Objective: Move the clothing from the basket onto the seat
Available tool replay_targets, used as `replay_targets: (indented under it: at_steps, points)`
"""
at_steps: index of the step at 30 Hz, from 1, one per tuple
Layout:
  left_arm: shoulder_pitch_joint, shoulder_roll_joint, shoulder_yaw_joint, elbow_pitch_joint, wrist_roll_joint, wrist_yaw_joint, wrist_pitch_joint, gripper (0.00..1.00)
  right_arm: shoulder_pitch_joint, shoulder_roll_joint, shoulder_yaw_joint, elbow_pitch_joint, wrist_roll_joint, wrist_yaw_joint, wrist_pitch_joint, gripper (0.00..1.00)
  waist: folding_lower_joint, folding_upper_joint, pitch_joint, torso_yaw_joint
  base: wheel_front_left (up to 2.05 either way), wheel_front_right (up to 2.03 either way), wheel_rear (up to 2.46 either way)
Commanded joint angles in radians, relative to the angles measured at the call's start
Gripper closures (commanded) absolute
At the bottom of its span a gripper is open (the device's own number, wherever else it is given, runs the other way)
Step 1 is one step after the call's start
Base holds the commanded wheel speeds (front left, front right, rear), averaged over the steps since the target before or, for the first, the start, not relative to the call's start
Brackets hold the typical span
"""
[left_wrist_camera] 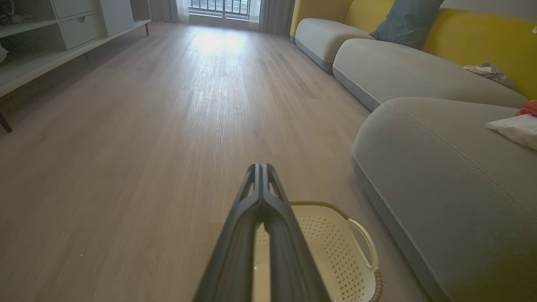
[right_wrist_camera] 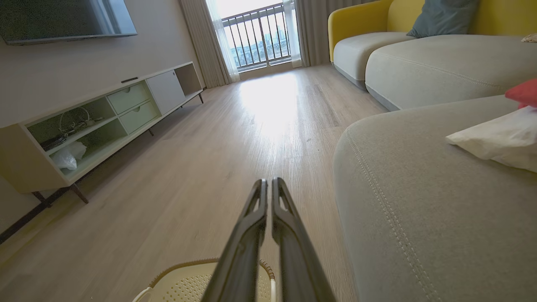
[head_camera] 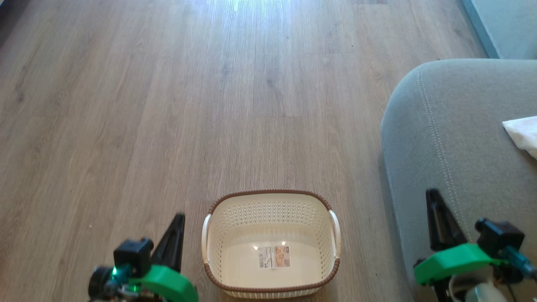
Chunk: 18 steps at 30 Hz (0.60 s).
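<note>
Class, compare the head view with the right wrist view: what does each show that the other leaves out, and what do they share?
In the head view, not the right wrist view: the left gripper and the label on the floor of the basket. In the right wrist view, not the head view: a low cabinet, a balcony railing, a blue cushion and some red clothing. Shared: the basket, the grey seat, the white clothing lying on it, the wooden floor and the right gripper.
</note>
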Motion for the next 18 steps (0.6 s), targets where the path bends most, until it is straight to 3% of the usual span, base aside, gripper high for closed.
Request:
replay_targets:
  at_steps: [1, 18]
  points:
    - [-0.014, 0.0, 0.006, -0.013, -0.022, -0.001, 0.006, 1.0, -0.011, 0.0, -0.002, -0.015, 0.021, 0.0, 0.006, 1.0, 0.0, 0.0, 0.001, -0.001, 0.0, 0.0, 0.0]
    - [-0.028, 0.0, 0.043, -0.013, -0.213, -0.014, 0.056, 1.0, -0.025, 0.002, -0.014, -0.011, 0.199, 0.0, 0.056, 1.0, 0.0, 0.0, 0.005, -0.009, 0.0, 0.0, 0.0]
